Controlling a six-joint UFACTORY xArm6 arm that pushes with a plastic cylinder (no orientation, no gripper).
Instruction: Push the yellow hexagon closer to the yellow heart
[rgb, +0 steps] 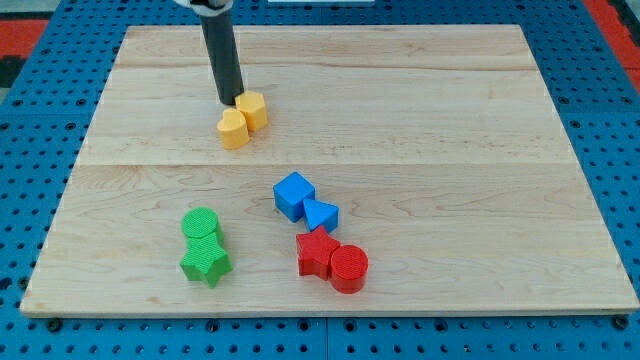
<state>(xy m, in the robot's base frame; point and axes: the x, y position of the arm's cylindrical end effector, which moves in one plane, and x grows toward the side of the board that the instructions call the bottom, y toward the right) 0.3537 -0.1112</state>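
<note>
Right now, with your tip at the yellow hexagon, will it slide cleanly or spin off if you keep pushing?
It probably slides: the yellow hexagon sits low and flat-based on the smooth wooden board, so tipping seems unlikely. My tip meets it off-centre, so it may rotate. It already touches the yellow heart, which would likely move too.

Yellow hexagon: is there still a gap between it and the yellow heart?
No, the yellow hexagon sits pressed against the yellow heart, with my tip just at their upper left.

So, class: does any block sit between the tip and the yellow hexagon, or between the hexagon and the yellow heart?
Nothing visible does. My tip is right against the yellow hexagon at its upper left, and the hexagon already touches the yellow heart. The blue, green and red blocks lie well toward the view's bottom.
</note>
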